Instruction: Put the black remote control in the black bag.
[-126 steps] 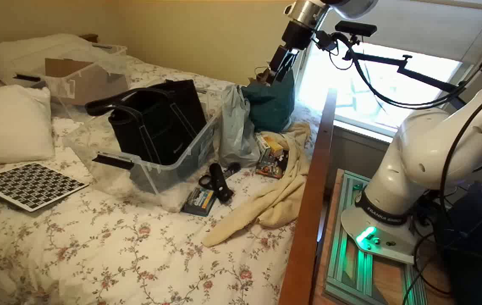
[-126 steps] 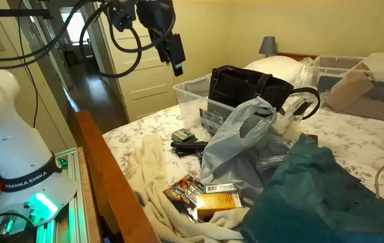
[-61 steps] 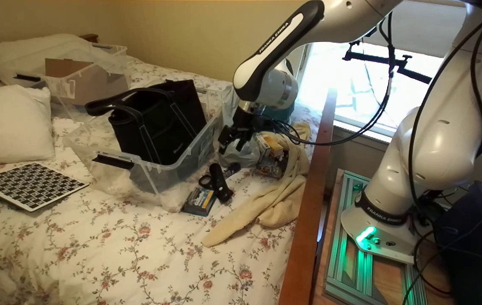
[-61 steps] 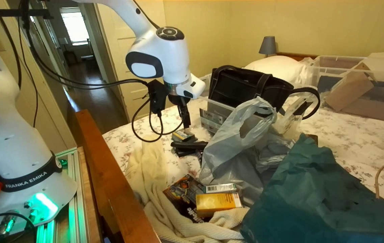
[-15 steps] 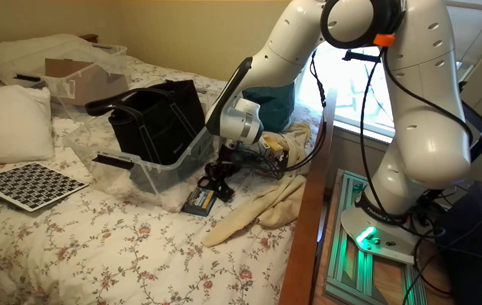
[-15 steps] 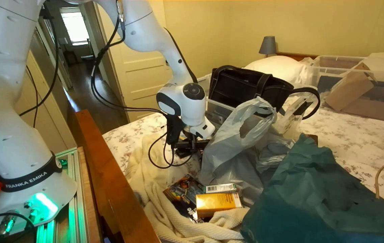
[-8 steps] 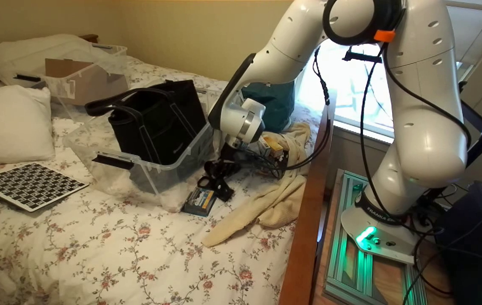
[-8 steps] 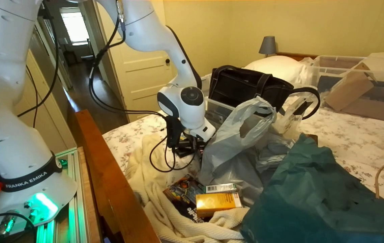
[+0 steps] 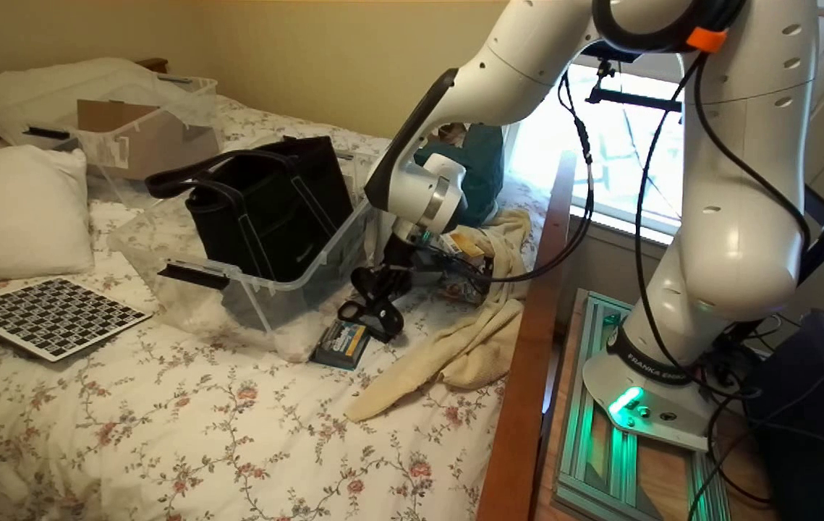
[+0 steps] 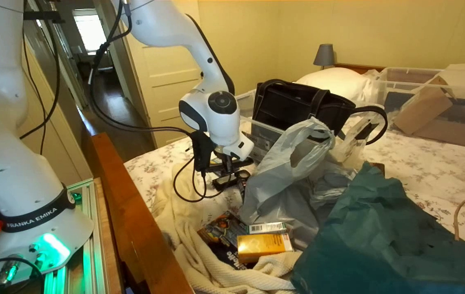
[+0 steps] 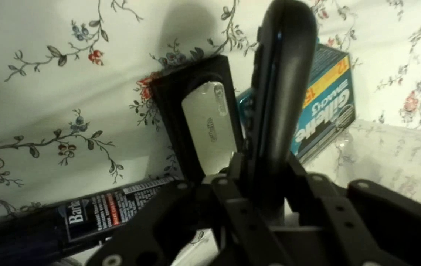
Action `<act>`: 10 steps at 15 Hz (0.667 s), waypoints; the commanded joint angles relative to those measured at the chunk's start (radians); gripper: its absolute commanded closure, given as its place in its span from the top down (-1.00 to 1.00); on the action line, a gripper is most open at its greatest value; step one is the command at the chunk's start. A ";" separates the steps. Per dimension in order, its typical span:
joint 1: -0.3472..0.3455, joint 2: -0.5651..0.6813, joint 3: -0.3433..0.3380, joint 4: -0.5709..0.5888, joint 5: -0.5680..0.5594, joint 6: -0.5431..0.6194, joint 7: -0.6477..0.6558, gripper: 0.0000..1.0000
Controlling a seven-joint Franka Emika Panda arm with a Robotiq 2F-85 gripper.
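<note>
Bag in both exterior views only

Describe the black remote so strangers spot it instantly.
On the floral bed, a clear bin holds the black bag. Beside that bin, the gripper pinches the black remote control: slim, all black, unlike the grey-faced gadget and blue Gillette box.

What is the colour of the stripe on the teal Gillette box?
The stripe on the teal Gillette box is yellow; the wrist view shows it best.

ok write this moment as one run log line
gripper shut on black remote control | black bag in clear bin | placement in bag not yet done
</note>
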 commanded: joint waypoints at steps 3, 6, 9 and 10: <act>0.031 -0.225 -0.012 -0.180 -0.103 -0.024 0.123 -0.85; 0.035 -0.312 -0.009 -0.228 -0.145 -0.021 0.163 -0.85; 0.039 -0.399 -0.010 -0.265 -0.215 -0.015 0.224 -0.85; 0.037 -0.425 -0.010 -0.273 -0.236 -0.017 0.243 -0.85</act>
